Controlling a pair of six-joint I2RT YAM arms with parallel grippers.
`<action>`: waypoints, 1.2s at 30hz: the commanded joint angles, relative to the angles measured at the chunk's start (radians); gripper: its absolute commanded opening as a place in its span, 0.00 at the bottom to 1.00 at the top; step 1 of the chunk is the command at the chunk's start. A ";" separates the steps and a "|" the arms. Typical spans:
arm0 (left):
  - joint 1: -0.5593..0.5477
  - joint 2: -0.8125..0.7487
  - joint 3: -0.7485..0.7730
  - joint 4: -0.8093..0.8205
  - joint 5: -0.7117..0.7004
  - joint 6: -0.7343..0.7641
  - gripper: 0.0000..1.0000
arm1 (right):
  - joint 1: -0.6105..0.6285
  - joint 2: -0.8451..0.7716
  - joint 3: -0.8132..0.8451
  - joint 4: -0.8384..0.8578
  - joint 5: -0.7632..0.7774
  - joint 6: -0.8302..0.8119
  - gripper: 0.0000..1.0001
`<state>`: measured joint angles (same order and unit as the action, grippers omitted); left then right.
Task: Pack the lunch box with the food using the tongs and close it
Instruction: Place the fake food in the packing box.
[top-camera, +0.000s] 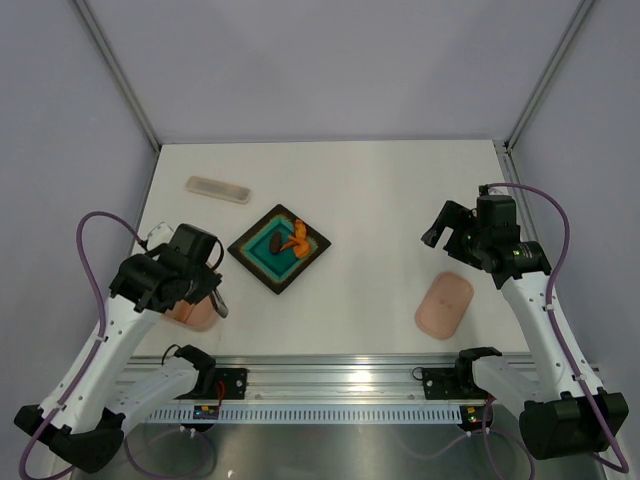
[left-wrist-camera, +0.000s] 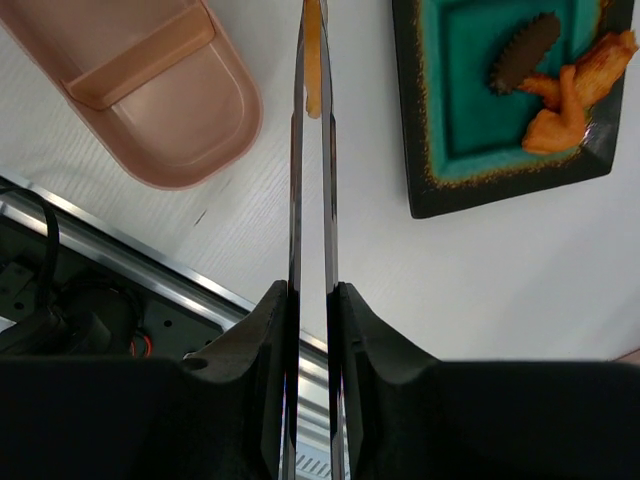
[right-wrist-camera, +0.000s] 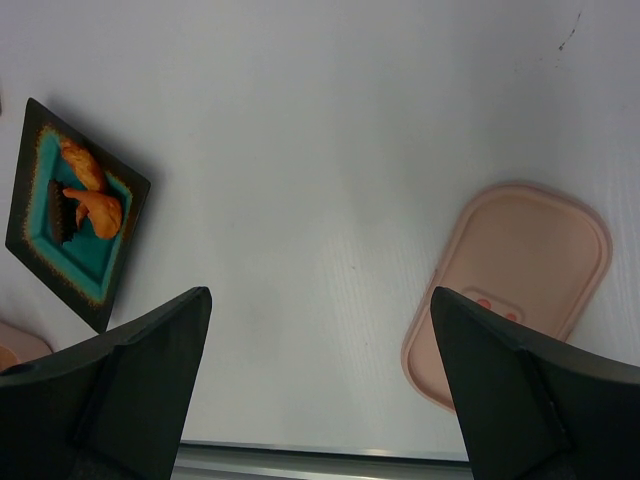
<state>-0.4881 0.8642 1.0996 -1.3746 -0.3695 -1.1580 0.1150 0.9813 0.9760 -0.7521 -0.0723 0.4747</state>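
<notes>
My left gripper (left-wrist-camera: 312, 290) is shut on the silver tongs (left-wrist-camera: 311, 180), whose two arms are squeezed nearly together. A small orange food piece (left-wrist-camera: 313, 70) shows between the arms near their tips, over the white table just right of the lunch box (left-wrist-camera: 150, 90). The open pink box has a divider and lies under my left gripper (top-camera: 210, 293) in the top view. Two orange fried chicken pieces and a dark brown lump (left-wrist-camera: 525, 52) lie on the teal-centred tray (left-wrist-camera: 425, 120). The pink lid (top-camera: 445, 305) lies at the near right. My right gripper (right-wrist-camera: 320, 295) hangs open above the table, beyond the lid (right-wrist-camera: 520, 260).
The dark tray (top-camera: 258, 268) sits at mid-table, left of centre. A pale translucent case (top-camera: 218, 189) lies at the far left. The metal rail (top-camera: 330, 365) runs along the near edge, close to the box. Grey walls enclose the table.
</notes>
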 joint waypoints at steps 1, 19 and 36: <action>0.028 0.018 0.077 -0.175 -0.104 -0.060 0.00 | -0.002 -0.009 0.007 0.020 -0.011 -0.002 1.00; 0.275 0.004 0.016 -0.175 -0.102 0.265 0.00 | -0.002 0.023 0.016 0.030 -0.014 -0.005 0.99; 0.275 -0.039 -0.098 -0.176 0.056 0.434 0.00 | -0.002 0.045 0.015 0.045 -0.026 0.001 1.00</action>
<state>-0.2176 0.8478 1.0168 -1.3689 -0.3428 -0.7742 0.1150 1.0180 0.9760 -0.7448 -0.0734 0.4747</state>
